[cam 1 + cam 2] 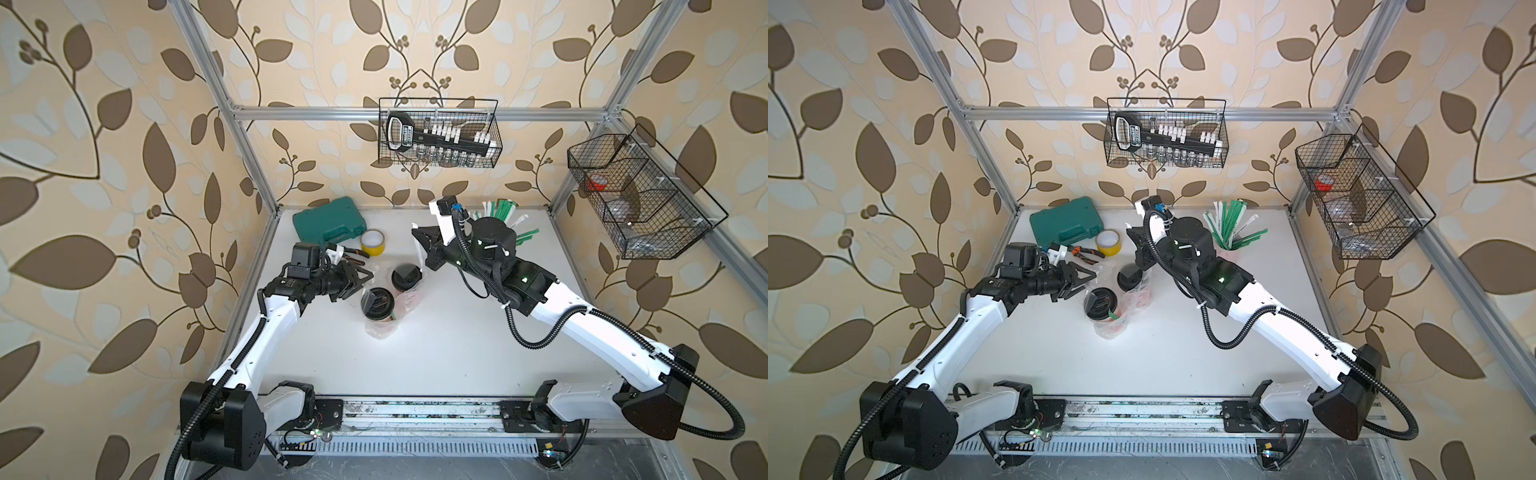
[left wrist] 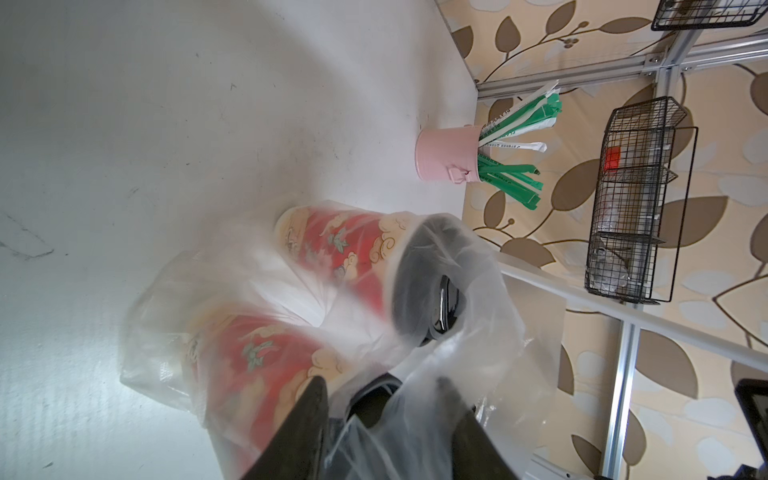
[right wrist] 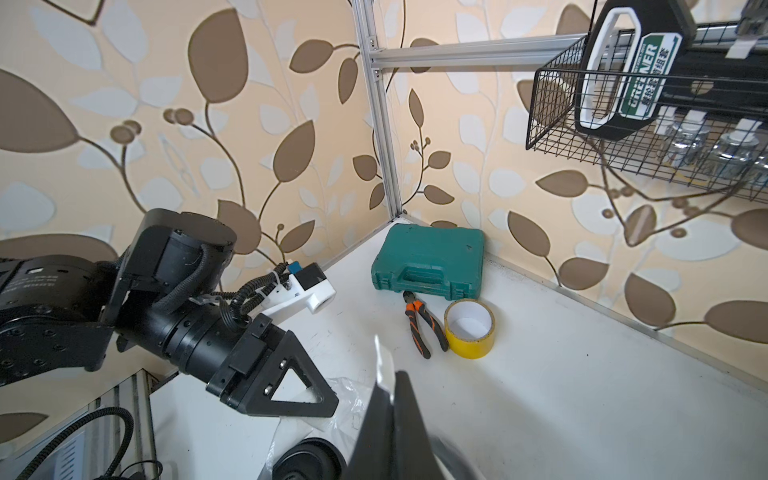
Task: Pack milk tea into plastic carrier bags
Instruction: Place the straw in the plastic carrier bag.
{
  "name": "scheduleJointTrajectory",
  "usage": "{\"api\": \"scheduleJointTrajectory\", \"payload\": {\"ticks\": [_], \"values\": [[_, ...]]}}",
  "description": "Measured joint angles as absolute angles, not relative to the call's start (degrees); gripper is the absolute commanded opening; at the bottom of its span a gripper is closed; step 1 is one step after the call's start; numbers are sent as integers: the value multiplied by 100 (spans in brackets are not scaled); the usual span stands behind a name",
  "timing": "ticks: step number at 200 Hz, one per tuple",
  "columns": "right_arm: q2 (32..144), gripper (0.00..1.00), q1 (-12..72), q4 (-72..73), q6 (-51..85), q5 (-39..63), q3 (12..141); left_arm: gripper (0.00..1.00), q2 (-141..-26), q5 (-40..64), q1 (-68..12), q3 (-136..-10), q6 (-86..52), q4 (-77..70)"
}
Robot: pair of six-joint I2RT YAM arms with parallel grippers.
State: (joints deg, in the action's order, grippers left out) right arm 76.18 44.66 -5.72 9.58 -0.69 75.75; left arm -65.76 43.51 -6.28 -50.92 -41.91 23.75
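Two red patterned milk tea cups with black lids (image 1: 406,276) (image 1: 378,303) stand side by side inside the transparent plastic carrier bag (image 1: 382,328), mid-table in both top views (image 1: 1113,328). The left wrist view shows both cups (image 2: 340,249) (image 2: 249,361) through the film. My left gripper (image 1: 361,282) (image 2: 382,399) is at the bag's left side. Its jaws stand apart, with loose bag film draped over and between them. My right gripper (image 1: 419,237) (image 3: 392,382) hovers above the farther cup. It is shut on a strip of the bag's handle, which pokes out past the fingertips.
A green tool case (image 1: 328,224), a yellow tape roll (image 1: 372,242) and pliers (image 3: 419,324) lie at the back left. A pink cup of straws (image 2: 446,156) stands at the back right, behind my right arm. Wire baskets hang on the back wall (image 1: 440,133) and the right wall (image 1: 640,195).
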Motion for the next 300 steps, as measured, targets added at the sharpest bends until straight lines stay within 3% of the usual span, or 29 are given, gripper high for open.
{"api": "scheduleJointTrajectory", "payload": {"ticks": [100, 265, 279, 293, 300], "values": [[7690, 0, 4466, -362, 1111, -34, 7312, 43, -6576, 4351, -628, -5092, -4191, 2373], [7365, 0, 4171, 897, 1584, 360, 5675, 42, -6602, 4351, -628, -5092, -4193, 2373], [7365, 8, 4141, 917, 1584, 395, 5570, 41, -6611, 4351, -628, -5092, -4193, 2373], [7365, 23, 4121, 921, 1568, 414, 5520, 41, -6611, 4351, -628, -5092, -4193, 2373], [7365, 24, 4110, 921, 1562, 421, 5513, 41, -6613, 4351, -628, -5092, -4193, 2373]]}}
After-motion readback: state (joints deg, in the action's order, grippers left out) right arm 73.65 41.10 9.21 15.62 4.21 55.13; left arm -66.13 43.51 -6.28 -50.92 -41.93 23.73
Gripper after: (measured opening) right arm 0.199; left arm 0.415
